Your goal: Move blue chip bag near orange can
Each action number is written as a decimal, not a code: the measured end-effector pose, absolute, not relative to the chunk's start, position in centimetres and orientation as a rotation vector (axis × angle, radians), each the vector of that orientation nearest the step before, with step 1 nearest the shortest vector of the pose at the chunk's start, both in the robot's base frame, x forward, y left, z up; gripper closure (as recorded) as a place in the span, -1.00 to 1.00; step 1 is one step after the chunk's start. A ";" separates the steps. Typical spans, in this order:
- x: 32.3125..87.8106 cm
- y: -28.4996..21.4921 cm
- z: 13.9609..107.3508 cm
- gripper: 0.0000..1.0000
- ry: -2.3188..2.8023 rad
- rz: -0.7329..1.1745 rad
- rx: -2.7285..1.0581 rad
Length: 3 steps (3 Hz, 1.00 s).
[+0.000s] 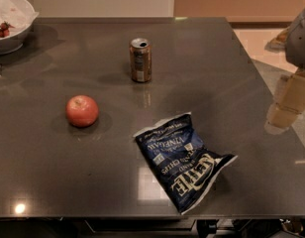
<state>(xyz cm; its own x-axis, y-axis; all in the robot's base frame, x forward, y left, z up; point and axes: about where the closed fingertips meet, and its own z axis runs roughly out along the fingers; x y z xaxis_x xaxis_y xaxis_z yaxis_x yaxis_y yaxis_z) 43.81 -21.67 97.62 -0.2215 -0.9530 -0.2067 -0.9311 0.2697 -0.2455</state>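
The blue chip bag (183, 159) lies flat on the dark table (53, 167) near its front edge, right of centre, with its white lettering upside down to me. The orange can (140, 60) stands upright toward the back middle of the table, well behind and a little left of the bag. My gripper (287, 104) hangs at the far right of the view, over the table's right edge, well right of the bag and apart from it. It holds nothing that I can see.
A red-orange apple (82, 110) sits left of centre, in front and left of the can. A white bowl (9, 21) with dark red fruit stands at the back left corner. The table's right edge borders light flooring.
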 end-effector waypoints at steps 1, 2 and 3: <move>43.8 -21.7 97.6 -1.00 2.232 -0.098 -1.725; 44.3 -21.5 97.7 -1.00 2.222 -0.086 -1.740; 44.6 -20.1 96.2 -1.00 2.204 -0.028 -1.785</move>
